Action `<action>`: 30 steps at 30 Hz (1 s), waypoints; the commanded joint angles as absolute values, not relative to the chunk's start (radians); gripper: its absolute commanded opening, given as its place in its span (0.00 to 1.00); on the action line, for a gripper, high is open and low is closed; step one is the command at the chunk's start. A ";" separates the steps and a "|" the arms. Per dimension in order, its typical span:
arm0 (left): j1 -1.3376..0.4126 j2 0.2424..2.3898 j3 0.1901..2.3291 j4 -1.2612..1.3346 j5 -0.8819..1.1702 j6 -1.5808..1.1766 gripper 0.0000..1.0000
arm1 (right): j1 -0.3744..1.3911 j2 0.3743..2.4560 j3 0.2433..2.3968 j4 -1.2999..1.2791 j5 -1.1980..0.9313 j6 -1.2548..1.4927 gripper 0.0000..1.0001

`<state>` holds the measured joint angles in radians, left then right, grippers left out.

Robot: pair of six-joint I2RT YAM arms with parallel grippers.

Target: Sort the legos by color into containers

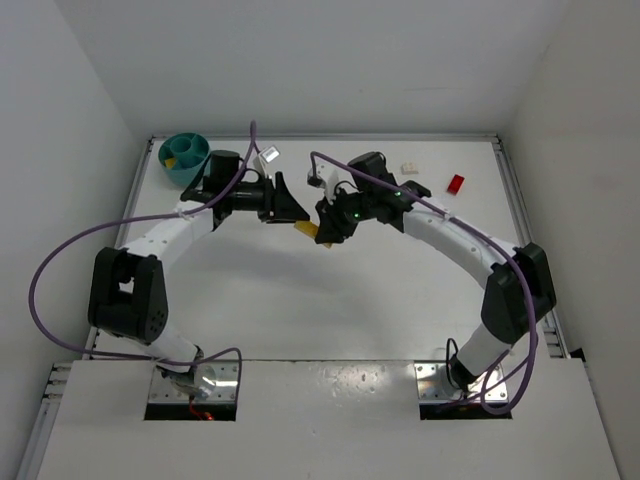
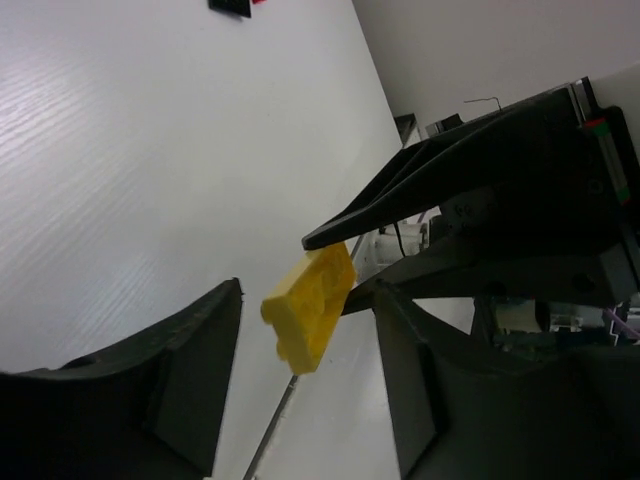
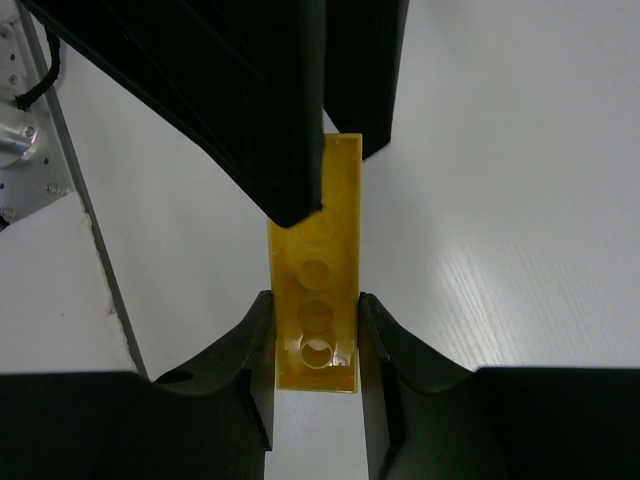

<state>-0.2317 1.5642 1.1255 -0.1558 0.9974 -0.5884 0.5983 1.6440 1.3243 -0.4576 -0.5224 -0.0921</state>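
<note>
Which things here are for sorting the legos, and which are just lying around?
For the job: yellow lego, red lego, cream lego, teal bowl, right gripper, left gripper.
Just lying around: purple cables, table.

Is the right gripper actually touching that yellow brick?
Touching. The right wrist view shows the right gripper clamped on both sides of the yellow brick.

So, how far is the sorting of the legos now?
Done: one yellow piece lies in the teal bowl. In hand: the right tool grips a yellow brick, and the open left tool surrounds it, seemingly for a handover. To do: a cream brick and a red brick on the table.
</note>
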 commanded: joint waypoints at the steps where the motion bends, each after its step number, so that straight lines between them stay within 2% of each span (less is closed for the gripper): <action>1: -0.253 1.577 1.161 -0.120 1.043 -0.595 0.57 | 0.617 1.660 1.382 -0.440 -0.494 -0.120 0.01; 2: -0.253 1.588 1.161 -0.120 1.052 -0.586 0.51 | 0.626 1.660 1.382 -0.440 -0.483 -0.120 0.01; 8: -0.262 1.588 1.152 -0.120 1.083 -0.577 0.26 | 0.626 1.660 1.393 -0.431 -0.445 -0.120 0.00; 11: -0.253 1.588 1.152 -0.120 1.092 -0.568 0.17 | 0.626 1.646 1.393 -0.416 -0.413 -0.120 0.00; 13: -0.253 1.588 1.143 -0.120 1.092 -0.568 0.15 | 0.626 1.634 1.384 -0.396 -0.379 -0.111 0.00; 16: -0.244 1.566 1.134 -0.120 1.083 -0.558 0.04 | 0.626 1.634 1.384 -0.396 -0.354 -0.101 0.00; 18: -0.227 1.554 1.134 -0.146 1.059 -0.531 0.00 | 0.626 1.634 1.384 -0.396 -0.344 -0.101 0.16; 20: -0.177 1.542 1.184 -0.222 1.011 -0.464 0.00 | 0.614 1.595 1.364 -0.396 -0.360 -0.101 0.40; 21: -0.154 1.531 1.209 -0.262 0.991 -0.425 0.00 | 0.614 1.583 1.364 -0.396 -0.370 -0.101 0.56; 24: -0.043 1.520 1.308 -0.406 0.871 -0.296 0.00 | 0.589 1.540 1.344 -0.417 -0.347 -0.101 0.62; 30: 0.224 1.603 1.592 -0.621 0.554 -0.124 0.00 | 0.525 1.491 1.293 -0.408 -0.267 -0.091 0.62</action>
